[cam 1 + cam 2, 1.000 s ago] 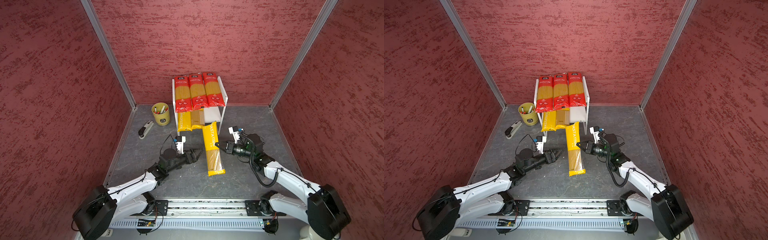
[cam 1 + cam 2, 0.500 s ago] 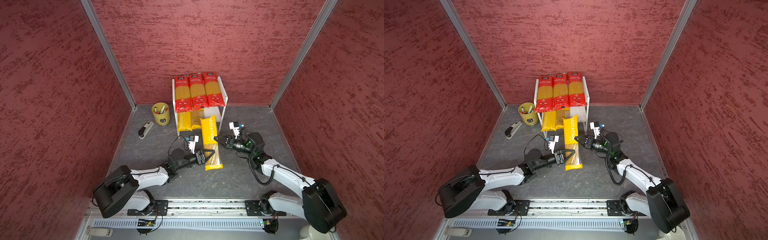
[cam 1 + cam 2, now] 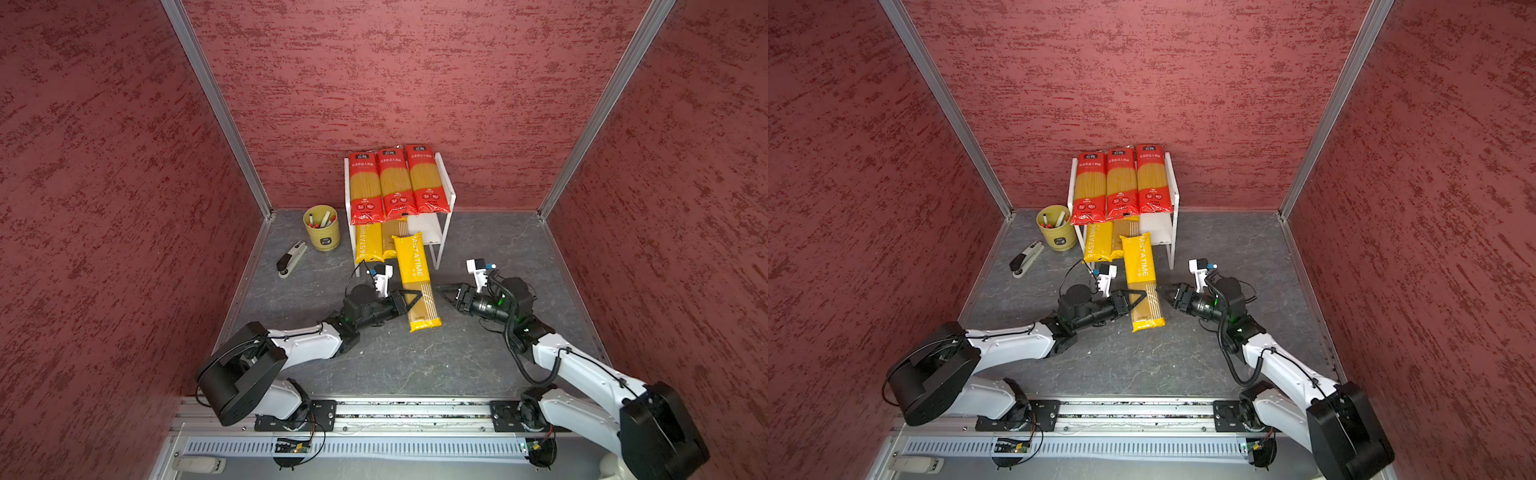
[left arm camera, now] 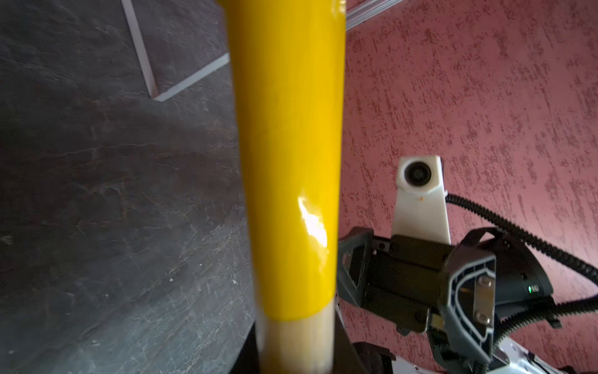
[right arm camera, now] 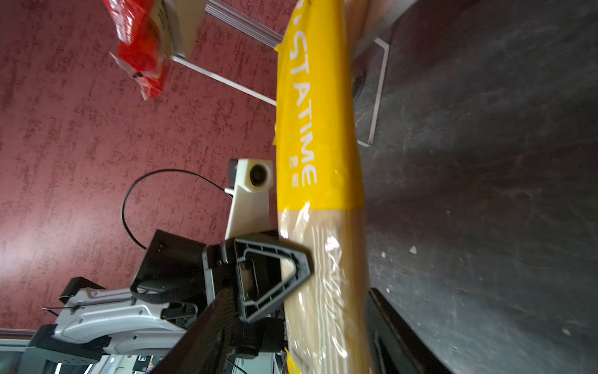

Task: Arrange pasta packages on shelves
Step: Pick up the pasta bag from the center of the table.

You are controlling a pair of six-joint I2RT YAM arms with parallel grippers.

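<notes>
Left hand (image 3: pixel 409 297) is clamping the yellow pack (image 3: pixel 411 262) at its clear end; right hand (image 3: pixel 441 291) is hanging released beside it. Pack's far end is sitting at the rack's (image 3: pixel 448 226) lower-shelf front. You're likely sliding it in: keep it level, push lengthwise, aim for the free slot (image 3: pixel 424 226).

The left gripper (image 3: pixel 415 296), open and clear of the yellow PASTATIME package (image 3: pixel 412 266) a second ago, now clamps the package's clear section. The right gripper (image 3: pixel 441 290) has released its grip, jaws parted at the package's edge. The package has shifted toward the shelves (image 3: pixel 430 226).
</notes>
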